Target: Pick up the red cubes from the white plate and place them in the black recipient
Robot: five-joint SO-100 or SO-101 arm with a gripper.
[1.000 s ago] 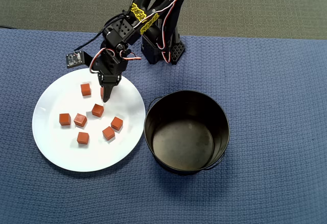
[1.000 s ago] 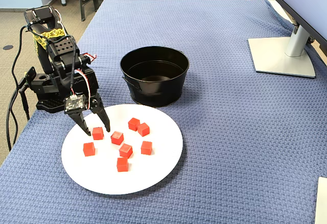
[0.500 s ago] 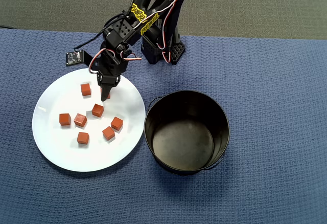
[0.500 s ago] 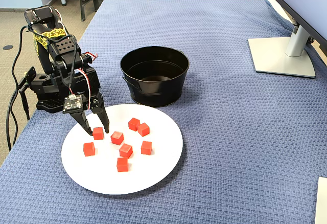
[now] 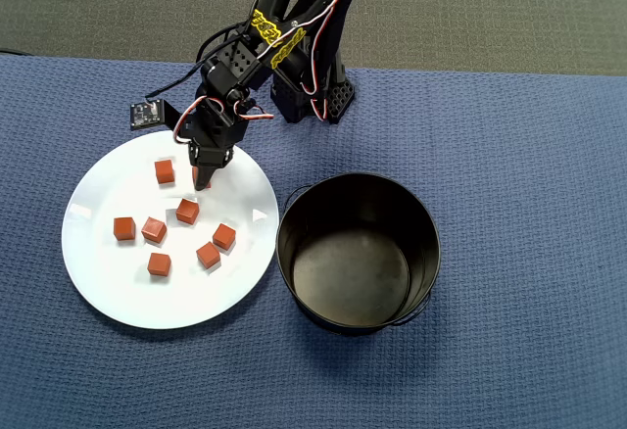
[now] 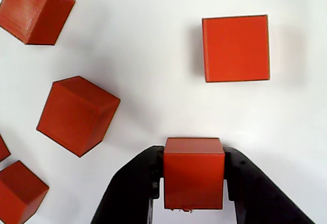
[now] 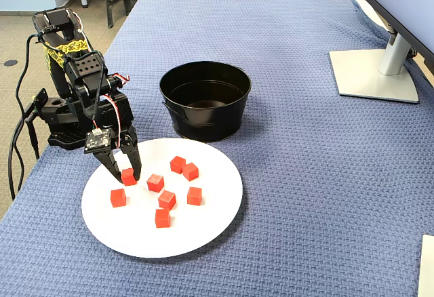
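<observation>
tool (image 6: 193, 183) clamped on one red cube (image 6: 193, 170), above white plate (image 7: 203, 229)

My arm (image 5: 294, 47) is built of matte black printed segments on a black base (image 7: 61, 117). Yellow patterned tape (image 5: 266, 27) wraps its upper links. Thin red, white and black servo leads (image 7: 108, 104) loop loosely along the joints. A small bare circuit board (image 5: 143, 113) sits beside the wrist. The gripper (image 6: 194, 193) has two black, rounded fingers.
</observation>
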